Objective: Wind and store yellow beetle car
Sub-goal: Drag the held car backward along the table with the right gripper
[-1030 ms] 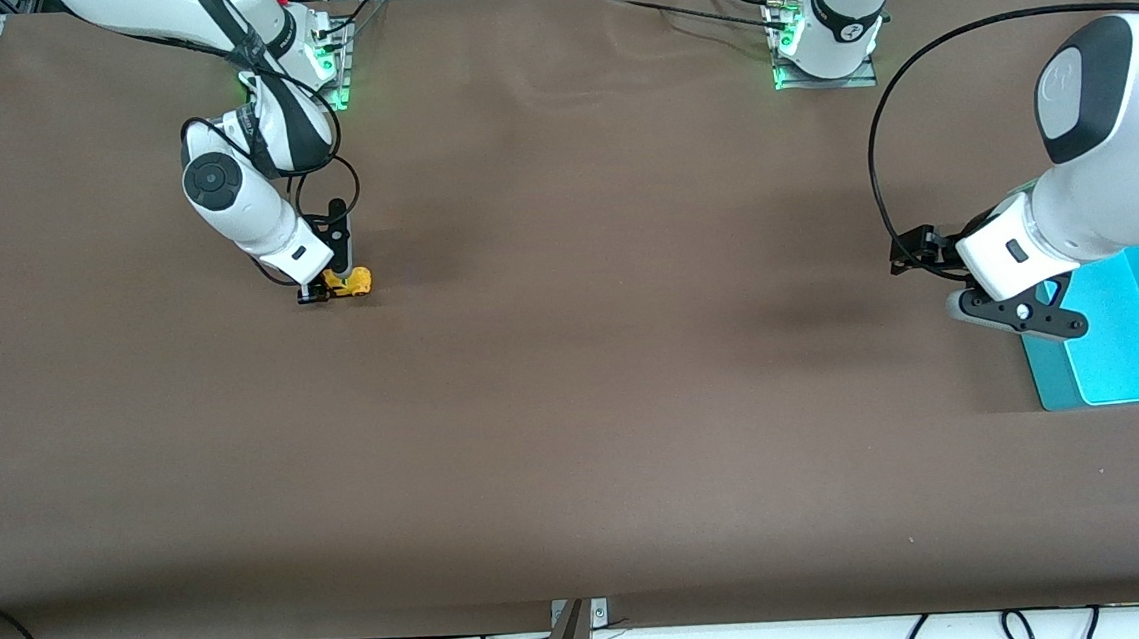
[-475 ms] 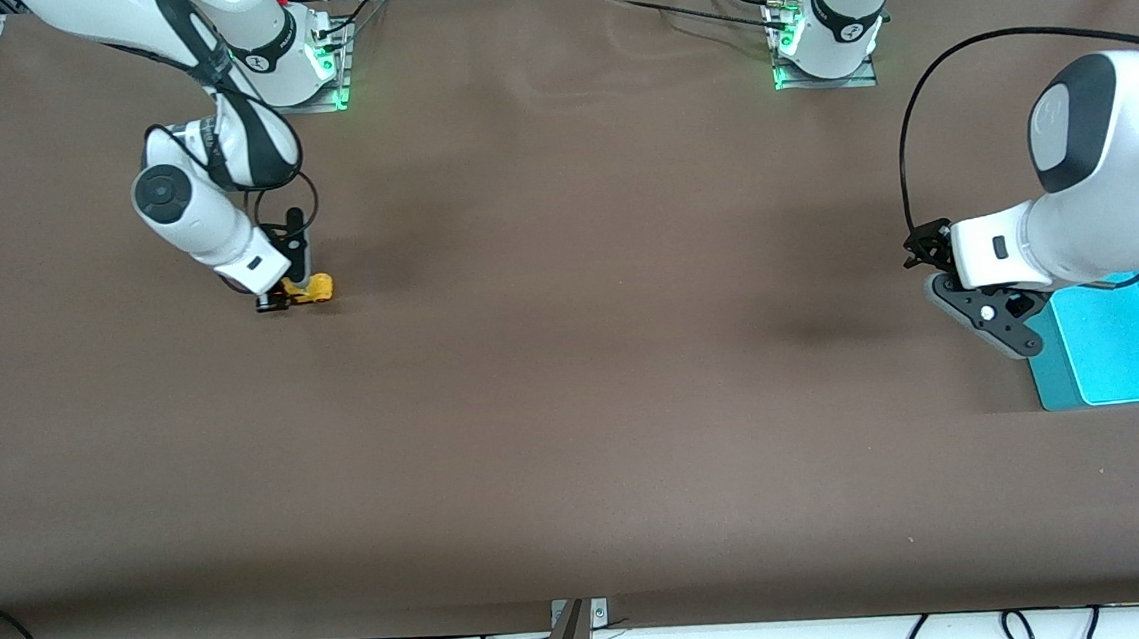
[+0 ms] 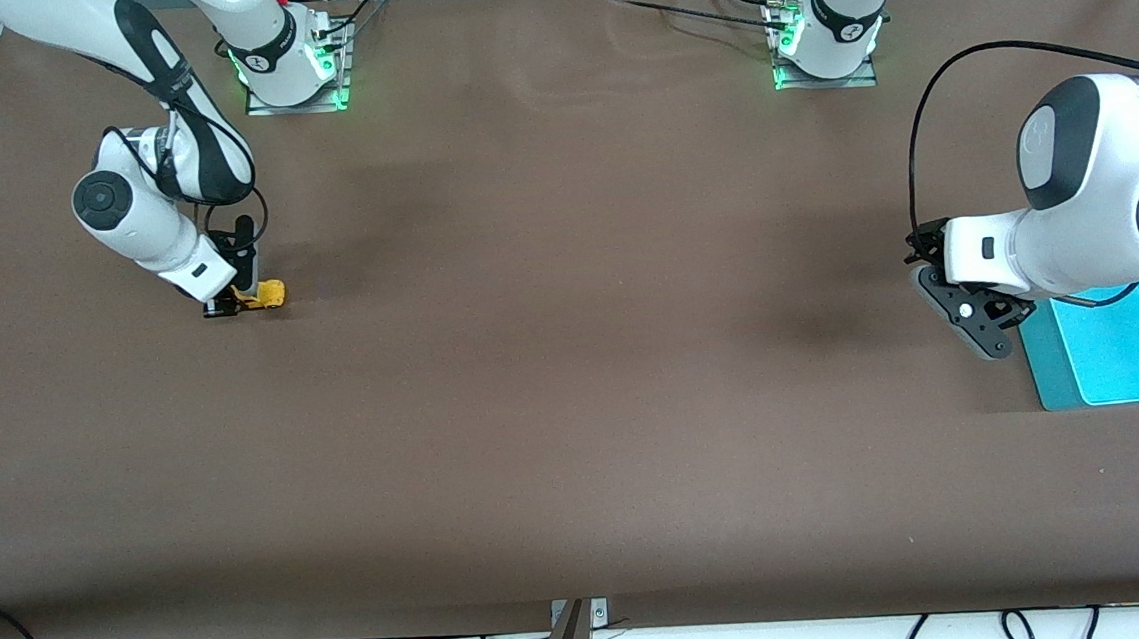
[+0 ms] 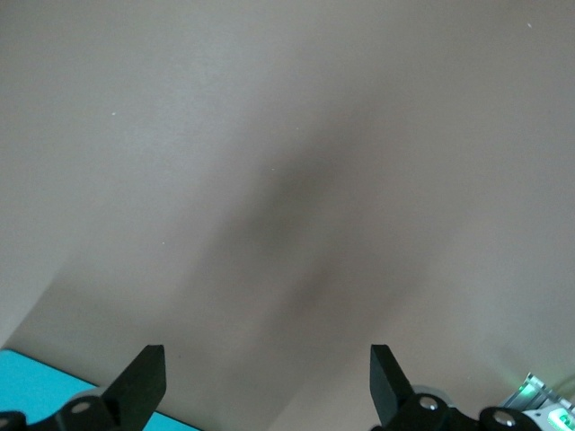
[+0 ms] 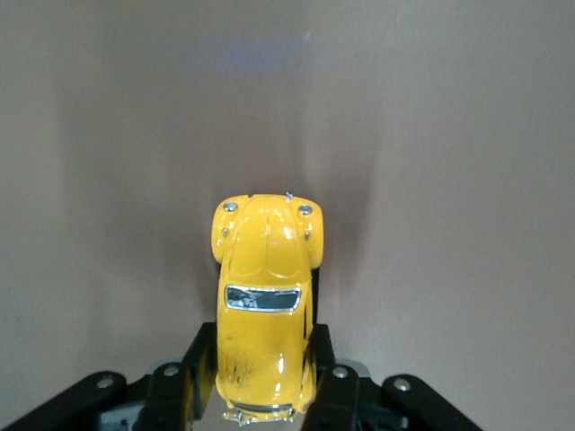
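Down at the right arm's end of the brown bench, your right hand pinches the tiny yellow beetle-shaped toy car, dragged backward since a second ago, likely winding it. Your left hand waits wide-fingered beside the cyan plastic bin.

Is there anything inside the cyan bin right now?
The visible part of the cyan bin shows only bare cyan floor. The left arm covers its upper portion and the frame edge cuts off one end, so those parts cannot be checked. The yellow beetle car is in the right end effector.
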Motion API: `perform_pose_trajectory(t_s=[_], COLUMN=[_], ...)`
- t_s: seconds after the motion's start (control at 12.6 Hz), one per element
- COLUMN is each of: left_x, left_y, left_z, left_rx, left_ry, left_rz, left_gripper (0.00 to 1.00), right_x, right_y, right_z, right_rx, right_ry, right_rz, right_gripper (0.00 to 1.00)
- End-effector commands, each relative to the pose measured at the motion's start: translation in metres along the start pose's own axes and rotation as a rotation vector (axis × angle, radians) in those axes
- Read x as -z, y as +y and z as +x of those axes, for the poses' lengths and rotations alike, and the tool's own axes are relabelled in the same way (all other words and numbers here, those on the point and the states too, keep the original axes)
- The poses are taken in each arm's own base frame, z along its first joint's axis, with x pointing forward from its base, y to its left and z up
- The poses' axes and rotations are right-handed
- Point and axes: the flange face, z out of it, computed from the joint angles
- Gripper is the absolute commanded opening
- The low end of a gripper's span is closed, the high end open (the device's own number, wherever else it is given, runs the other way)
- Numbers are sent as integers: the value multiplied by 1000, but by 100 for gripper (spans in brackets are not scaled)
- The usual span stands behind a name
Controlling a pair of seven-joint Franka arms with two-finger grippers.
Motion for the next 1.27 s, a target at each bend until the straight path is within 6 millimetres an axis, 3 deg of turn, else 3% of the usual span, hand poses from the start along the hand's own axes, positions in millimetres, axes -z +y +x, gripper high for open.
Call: perform_pose_trajectory(t_s=[0.0, 0.24, 0.48, 0.71, 0.79, 0.87, 1.19], left_x=[-2, 13, 14, 18, 19, 19, 22], left_y=[-3, -6, -10, -8, -9, -14, -21], left_z=[-9, -18, -24, -25, -25, -31, -34], left_rx=[-74, -230, -283, -404, -454, -475, -492], left_ry=[-8, 8, 10, 8, 12, 15, 15], left_rz=[11, 28, 29, 29, 34, 35, 71], left_gripper=[100, 100, 100, 100, 100, 100, 100], right_x=[-41, -42, -45, -44, -42, -32, 10], right_y=[-9, -14, -22, -23, -23, -19, 0], right_z=[-29, -51, -78, -83, -84, -85, -89], right_rx=[53, 40, 2, 1, -7, -19, -23], right_ry=[-36, -38, -38, -38, -37, -37, -16], right_rz=[16, 17, 24, 21, 15, -1, 36], right_gripper=[21, 21, 21, 24, 46, 99, 100])
